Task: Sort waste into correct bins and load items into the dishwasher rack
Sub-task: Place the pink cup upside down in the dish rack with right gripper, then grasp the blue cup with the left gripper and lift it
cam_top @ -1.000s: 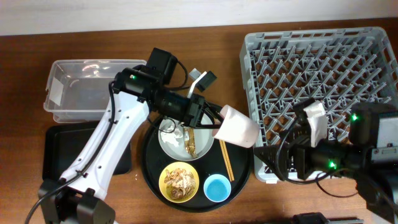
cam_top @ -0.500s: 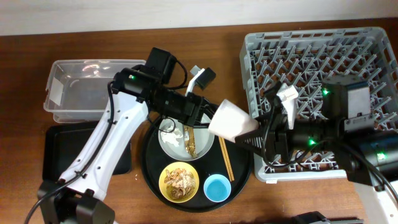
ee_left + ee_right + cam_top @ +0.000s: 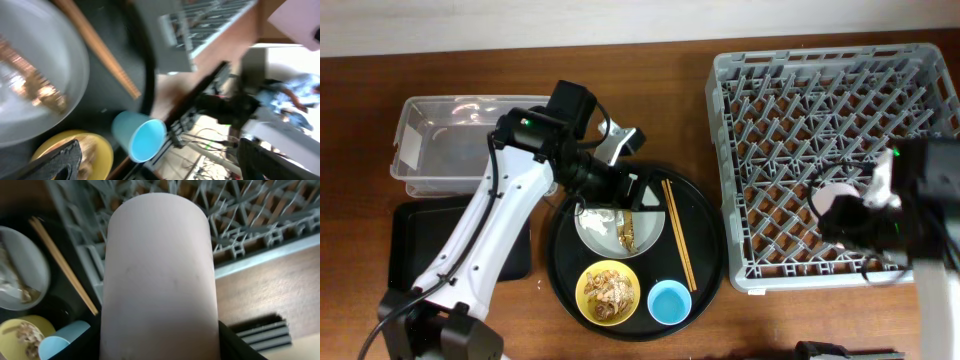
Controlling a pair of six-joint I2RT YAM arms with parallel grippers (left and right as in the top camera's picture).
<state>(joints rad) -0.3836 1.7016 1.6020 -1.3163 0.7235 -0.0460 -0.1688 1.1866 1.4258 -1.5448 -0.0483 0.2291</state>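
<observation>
Over the dishwasher rack's near side, by the table's right edge, the right gripper is clamped on the pink cup, probably to seat it between pegs. The cup's bulk hides the pads, its mouth and the pegs beneath. The left gripper hovers wide and empty above the white plate, its view blurred.

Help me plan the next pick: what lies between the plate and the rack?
The overhead view shows the two chopsticks lying on the round tray between the plate and the rack.
</observation>
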